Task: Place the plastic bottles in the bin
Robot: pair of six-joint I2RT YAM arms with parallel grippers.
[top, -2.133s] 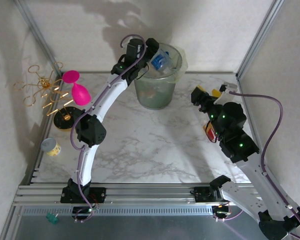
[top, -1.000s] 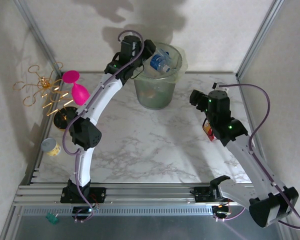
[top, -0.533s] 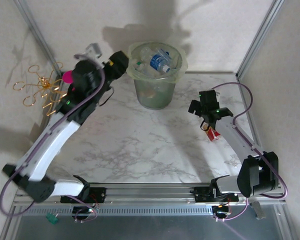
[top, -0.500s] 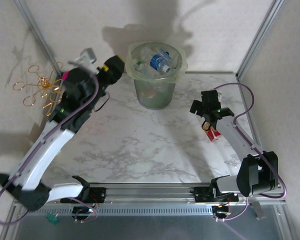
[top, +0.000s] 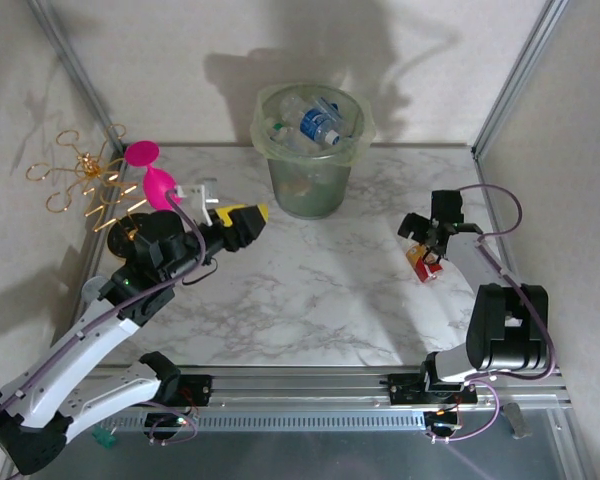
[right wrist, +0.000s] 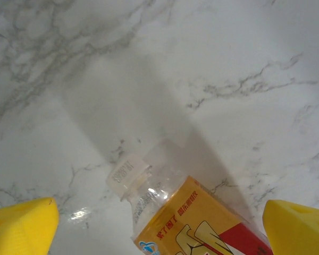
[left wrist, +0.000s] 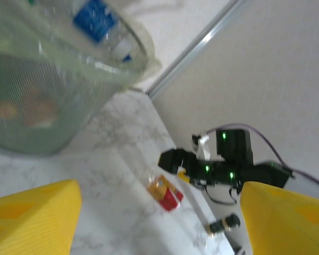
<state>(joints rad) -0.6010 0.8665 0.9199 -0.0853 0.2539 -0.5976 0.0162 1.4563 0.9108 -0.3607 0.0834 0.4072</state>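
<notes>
Bin (top: 306,190): upright at the table's (top: 310,300) far edge, several plastic bottles (top: 317,124) inside.
Left gripper (left wrist: 159,218): fingers apart, empty, left of the bin.
Right gripper (right wrist: 159,224): fingers wide apart above the red-labelled bottle.
Red-labelled bottle (right wrist: 194,226): 1, lying on the table.
</notes>
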